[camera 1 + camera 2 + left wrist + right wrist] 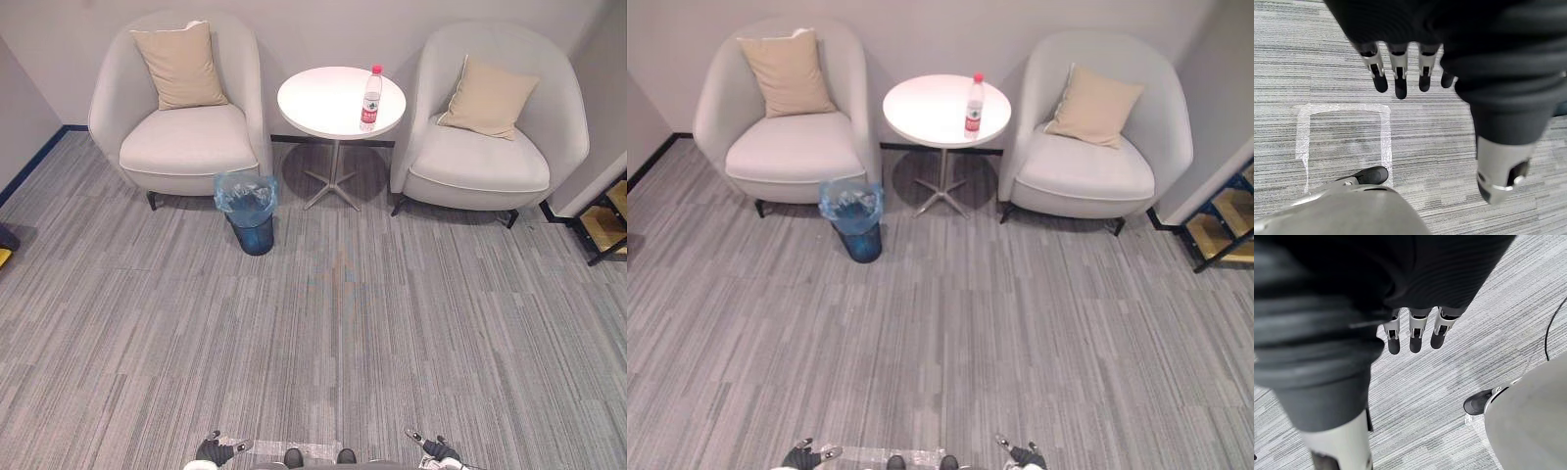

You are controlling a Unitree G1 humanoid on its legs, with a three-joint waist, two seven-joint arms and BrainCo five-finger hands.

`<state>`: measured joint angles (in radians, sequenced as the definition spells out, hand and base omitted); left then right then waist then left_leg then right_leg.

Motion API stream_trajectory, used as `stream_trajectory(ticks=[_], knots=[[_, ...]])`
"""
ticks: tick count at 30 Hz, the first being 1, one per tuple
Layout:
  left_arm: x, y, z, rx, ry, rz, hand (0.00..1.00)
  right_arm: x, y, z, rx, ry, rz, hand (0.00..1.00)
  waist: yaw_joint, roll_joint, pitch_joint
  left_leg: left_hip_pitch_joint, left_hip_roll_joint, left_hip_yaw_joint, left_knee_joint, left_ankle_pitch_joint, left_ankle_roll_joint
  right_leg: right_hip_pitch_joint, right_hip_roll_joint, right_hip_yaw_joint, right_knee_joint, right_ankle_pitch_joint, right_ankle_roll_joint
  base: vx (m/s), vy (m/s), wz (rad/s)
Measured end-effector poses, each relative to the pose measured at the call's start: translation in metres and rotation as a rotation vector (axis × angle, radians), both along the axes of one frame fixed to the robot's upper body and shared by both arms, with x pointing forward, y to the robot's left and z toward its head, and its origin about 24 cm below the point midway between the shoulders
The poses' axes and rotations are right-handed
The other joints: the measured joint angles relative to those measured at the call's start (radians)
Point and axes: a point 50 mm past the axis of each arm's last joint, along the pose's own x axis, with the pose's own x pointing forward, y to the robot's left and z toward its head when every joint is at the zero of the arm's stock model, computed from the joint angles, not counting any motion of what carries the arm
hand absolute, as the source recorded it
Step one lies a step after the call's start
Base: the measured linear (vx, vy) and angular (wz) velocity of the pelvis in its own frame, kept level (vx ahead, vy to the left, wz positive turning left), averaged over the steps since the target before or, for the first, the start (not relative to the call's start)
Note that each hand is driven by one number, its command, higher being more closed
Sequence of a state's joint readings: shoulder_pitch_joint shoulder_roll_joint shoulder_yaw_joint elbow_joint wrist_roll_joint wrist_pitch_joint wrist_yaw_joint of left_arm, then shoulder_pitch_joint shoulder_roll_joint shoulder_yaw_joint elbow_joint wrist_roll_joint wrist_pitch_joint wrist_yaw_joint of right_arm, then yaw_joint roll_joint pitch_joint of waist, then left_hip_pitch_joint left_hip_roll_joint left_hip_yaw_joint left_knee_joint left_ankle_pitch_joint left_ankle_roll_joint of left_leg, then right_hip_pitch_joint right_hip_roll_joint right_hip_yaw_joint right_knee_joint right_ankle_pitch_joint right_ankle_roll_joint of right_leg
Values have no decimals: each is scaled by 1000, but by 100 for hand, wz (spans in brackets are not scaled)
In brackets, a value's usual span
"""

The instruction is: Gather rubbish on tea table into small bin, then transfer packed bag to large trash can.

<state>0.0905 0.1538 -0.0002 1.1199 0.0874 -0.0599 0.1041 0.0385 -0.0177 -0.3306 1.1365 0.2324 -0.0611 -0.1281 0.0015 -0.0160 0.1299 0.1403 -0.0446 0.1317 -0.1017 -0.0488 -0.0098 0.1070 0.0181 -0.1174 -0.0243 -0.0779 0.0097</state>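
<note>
A clear plastic bottle [371,98] with a red cap and red label stands upright near the right edge of the round white tea table [323,103] at the far side of the room. On the floor left of the table stands a small dark bin [249,213] lined with a blue bag. My left hand [217,449] and right hand [434,449] hang low at the near edge, far from the table. Both hands have straight relaxed fingers [1399,73] [1415,335] over bare carpet and hold nothing.
Two light grey armchairs flank the table, the left one [181,122] and the right one [495,127], each with a beige cushion. A wooden rack [605,220] stands at the right edge. Grey striped carpet stretches between me and the table. A taped square [1342,142] marks the floor by me.
</note>
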Motion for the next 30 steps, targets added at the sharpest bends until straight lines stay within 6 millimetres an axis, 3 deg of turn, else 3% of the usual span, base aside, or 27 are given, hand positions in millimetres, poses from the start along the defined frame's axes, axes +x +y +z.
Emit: stream_trajectory(ticks=[10,15,19,20,21,24,27,30], knots=[[5,1,1,9,-5,-29,0,5,1,2,-20,-10,59,0,2,-1,6,-24,14,85,1,-2,1,-44,16,65,-3,24,-6,-29,-15,-21],[10,1,2,15,-18,-30,0,12,1,4,-30,-36,77,0,0,1,30,-56,31,105,77,-44,-6,-77,17,55,64,-19,-12,-7,-50,-13],[14,2,3,13,-32,-15,0,12,0,5,-37,-42,71,0,-1,1,31,-142,65,107,264,-129,-37,-90,10,-3,102,-47,-35,43,-87,17],[20,6,6,14,-59,24,0,14,5,5,-30,-53,66,0,1,-13,48,-222,84,140,457,-148,-53,-92,-6,-14,130,-71,-54,22,-83,27],[22,7,7,13,-69,35,0,14,5,5,-30,-55,65,0,3,-14,52,-247,94,148,522,-153,-49,-86,-10,-13,139,-78,-56,57,-98,18],[20,6,8,-6,-94,114,0,14,1,8,-52,-71,54,0,8,-1,64,-363,211,215,820,-203,-36,-50,-13,-2,197,-123,-60,137,-23,-6],[21,5,9,-5,-112,146,0,14,-1,8,-64,-71,45,0,12,9,65,-415,245,213,813,-210,-46,-18,-33,21,188,-147,-46,159,104,-19],[23,5,10,-5,-123,147,0,18,-1,10,-76,-82,57,0,16,9,65,-448,202,190,627,-183,-47,-9,-77,69,190,-192,-16,211,222,-32]])
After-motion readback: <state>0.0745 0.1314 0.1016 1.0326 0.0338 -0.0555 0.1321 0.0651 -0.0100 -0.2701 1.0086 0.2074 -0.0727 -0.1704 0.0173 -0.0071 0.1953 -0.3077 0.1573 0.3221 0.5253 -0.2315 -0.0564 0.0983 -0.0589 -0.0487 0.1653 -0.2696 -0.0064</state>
